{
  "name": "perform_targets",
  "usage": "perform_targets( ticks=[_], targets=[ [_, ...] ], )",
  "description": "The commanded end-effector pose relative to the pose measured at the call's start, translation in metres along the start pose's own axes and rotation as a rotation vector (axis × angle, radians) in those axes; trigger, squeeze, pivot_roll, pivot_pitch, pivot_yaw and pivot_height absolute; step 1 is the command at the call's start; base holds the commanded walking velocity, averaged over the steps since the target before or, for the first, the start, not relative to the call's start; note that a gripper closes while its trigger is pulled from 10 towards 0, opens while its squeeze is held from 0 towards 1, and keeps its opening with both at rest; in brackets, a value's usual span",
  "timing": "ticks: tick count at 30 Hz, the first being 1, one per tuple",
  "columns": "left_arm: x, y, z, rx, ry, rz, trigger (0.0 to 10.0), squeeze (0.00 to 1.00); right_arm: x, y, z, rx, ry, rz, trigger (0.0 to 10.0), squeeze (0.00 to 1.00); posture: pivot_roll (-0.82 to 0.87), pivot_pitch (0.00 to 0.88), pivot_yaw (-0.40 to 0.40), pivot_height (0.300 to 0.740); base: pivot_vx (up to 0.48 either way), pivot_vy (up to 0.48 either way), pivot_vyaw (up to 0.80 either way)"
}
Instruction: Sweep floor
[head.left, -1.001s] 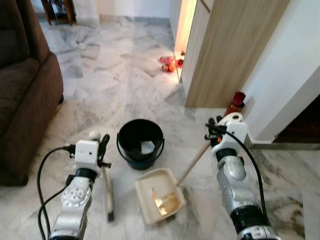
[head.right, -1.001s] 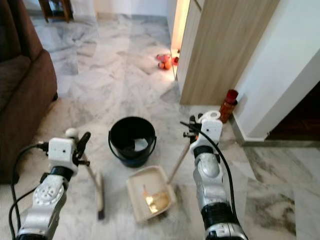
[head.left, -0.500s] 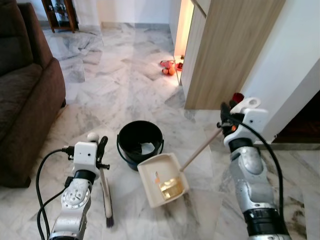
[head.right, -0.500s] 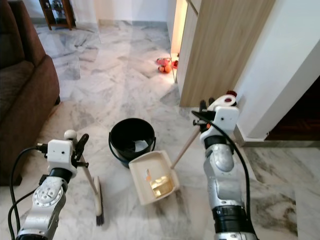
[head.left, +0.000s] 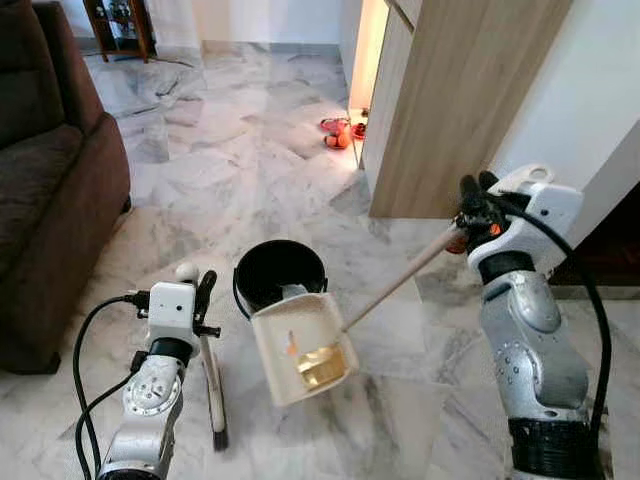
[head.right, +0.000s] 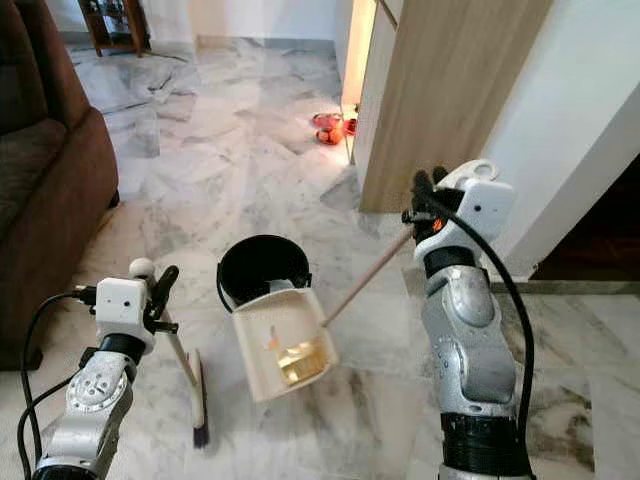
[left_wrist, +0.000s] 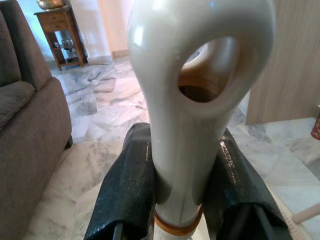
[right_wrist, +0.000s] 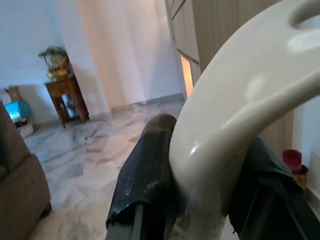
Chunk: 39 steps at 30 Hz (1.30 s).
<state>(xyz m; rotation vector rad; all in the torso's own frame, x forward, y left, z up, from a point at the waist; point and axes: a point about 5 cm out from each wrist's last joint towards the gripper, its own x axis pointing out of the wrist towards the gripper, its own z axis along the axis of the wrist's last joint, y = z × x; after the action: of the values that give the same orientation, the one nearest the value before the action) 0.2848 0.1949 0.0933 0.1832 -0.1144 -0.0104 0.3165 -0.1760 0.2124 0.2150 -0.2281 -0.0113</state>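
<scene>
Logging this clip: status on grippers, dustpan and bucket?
Right gripper shut on dustpan handle, dustpan raised and tilted by the bucket. Left gripper shut on broom, bristles on floor. Nothing blocking the bucket.

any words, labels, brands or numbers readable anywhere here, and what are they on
None can be read.
The cream dustpan held by the right gripper, the black bucket and the broom held by the left gripper show no print.
The red bottle by the wall is too small and blurred to tell whether it carries any label.
</scene>
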Motion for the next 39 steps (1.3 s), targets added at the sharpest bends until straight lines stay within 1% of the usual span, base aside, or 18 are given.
perform_targets(
  ticks=[1, 7, 11, 16, 22, 31, 39],
  targets=[
    [0.003, -0.004, 0.005, 0.012, -0.033, -0.013, 10.0, 0.00, 0.003, 0.007, 0.038, 0.019, -0.150, 0.015, 10.0, 0.00, 0.03, 0.050, -0.063, 0.740, 0.000, 0.000, 0.00],
    [0.001, -0.002, 0.004, 0.014, -0.030, -0.007, 10.0, 0.00, 0.006, 0.012, 0.053, 0.016, -0.232, -0.008, 10.0, 0.00, 0.03, 0.057, -0.063, 0.740, 0.000, 0.000, 0.00],
    [-0.002, -0.001, 0.001, 0.018, -0.018, 0.000, 10.0, 0.00, 0.008, 0.016, 0.058, -0.003, -0.268, -0.006, 10.0, 0.00, 0.03, 0.057, -0.063, 0.740, 0.000, 0.000, 0.00],
    [-0.006, 0.002, -0.003, 0.025, -0.007, 0.009, 10.0, 0.00, 0.011, 0.022, 0.067, 0.025, -0.321, -0.004, 10.0, 0.00, 0.04, 0.063, -0.064, 0.740, 0.000, 0.000, 0.00],
    [-0.008, 0.002, -0.003, 0.025, -0.003, 0.014, 10.0, 0.00, 0.014, 0.026, 0.067, 0.040, -0.322, 0.003, 10.0, 0.00, 0.04, 0.064, -0.065, 0.740, 0.000, 0.000, 0.00],
    [-0.008, 0.001, -0.003, 0.027, -0.004, 0.014, 10.0, 0.00, 0.014, 0.030, 0.059, 0.051, -0.300, 0.012, 10.0, 0.00, 0.04, 0.062, -0.066, 0.740, 0.296, 0.000, 0.00],
    [-0.007, 0.000, -0.003, 0.024, -0.006, 0.013, 10.0, 0.00, 0.014, 0.031, 0.058, 0.058, -0.294, 0.014, 10.0, 0.00, 0.04, 0.055, -0.066, 0.740, 0.337, 0.000, 0.00]
  ],
)
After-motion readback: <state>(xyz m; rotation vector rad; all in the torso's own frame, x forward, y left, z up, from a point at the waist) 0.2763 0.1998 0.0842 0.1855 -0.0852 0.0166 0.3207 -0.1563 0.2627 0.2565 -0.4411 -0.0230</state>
